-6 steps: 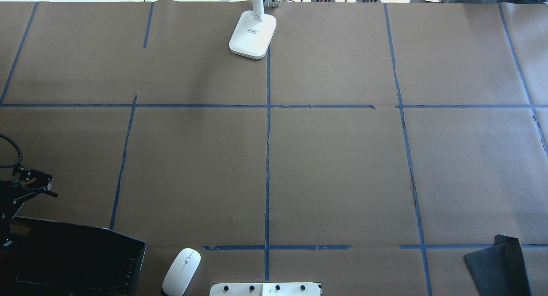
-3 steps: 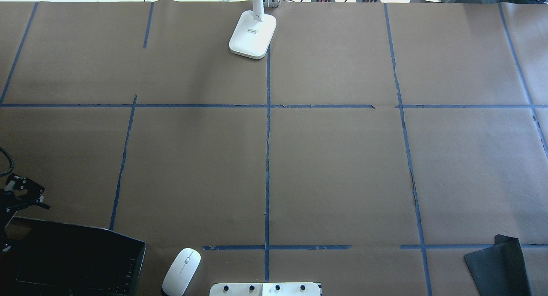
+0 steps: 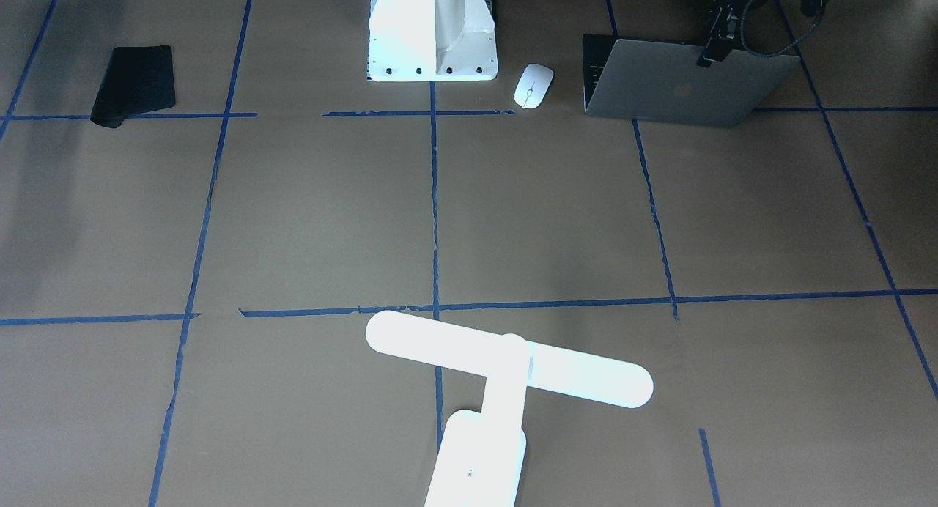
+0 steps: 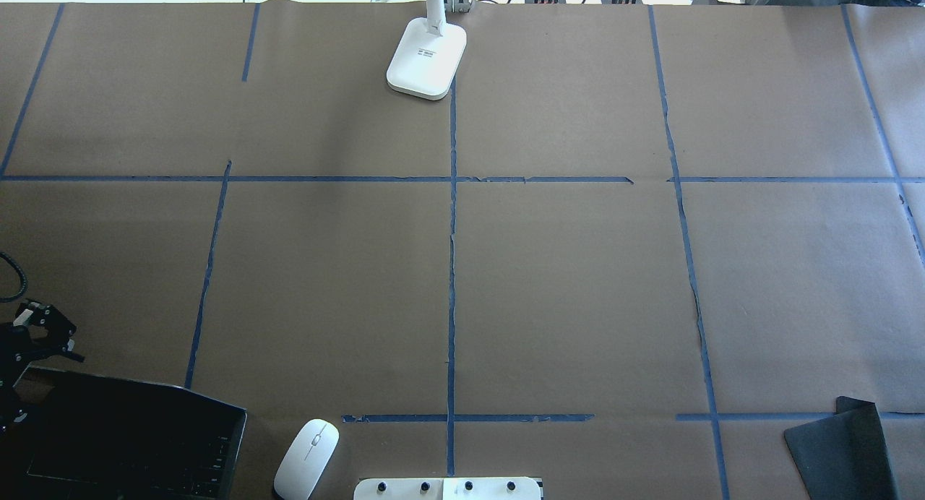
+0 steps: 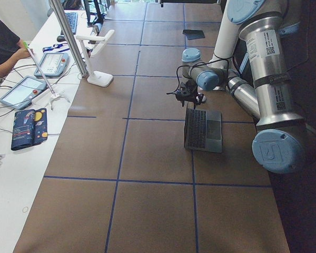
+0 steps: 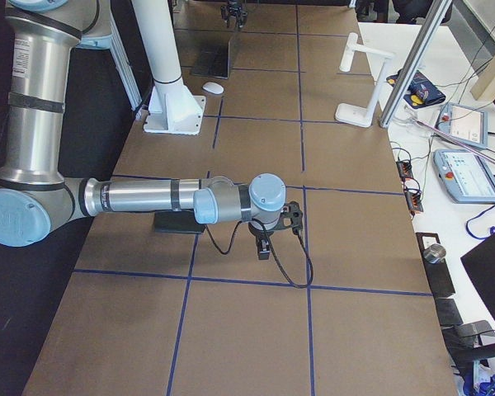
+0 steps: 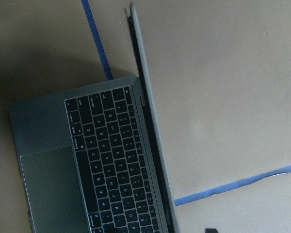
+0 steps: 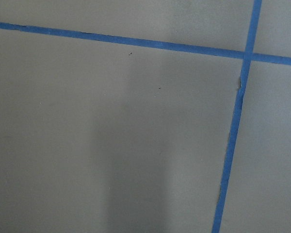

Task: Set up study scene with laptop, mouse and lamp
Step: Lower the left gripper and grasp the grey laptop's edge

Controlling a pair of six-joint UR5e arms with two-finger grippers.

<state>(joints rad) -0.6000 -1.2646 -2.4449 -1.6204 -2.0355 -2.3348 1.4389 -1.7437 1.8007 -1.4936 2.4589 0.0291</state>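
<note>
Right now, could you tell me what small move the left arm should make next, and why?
Probably close the left gripper on the raised lid edge of the open space-grey metal laptop. It already straddles that edge, the wrist view looks straight down along it, and I cannot tell that anything is gripped yet.

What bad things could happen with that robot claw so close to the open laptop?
The left gripper hangs right at the top edge of the lid of the open laptop, so a clumsy push might fold or scratch the screen. The mouse lies close beside the laptop; sliding the laptop sideways might knock it. The lamp stands tall on a small base, so a bump could topple it.
</note>
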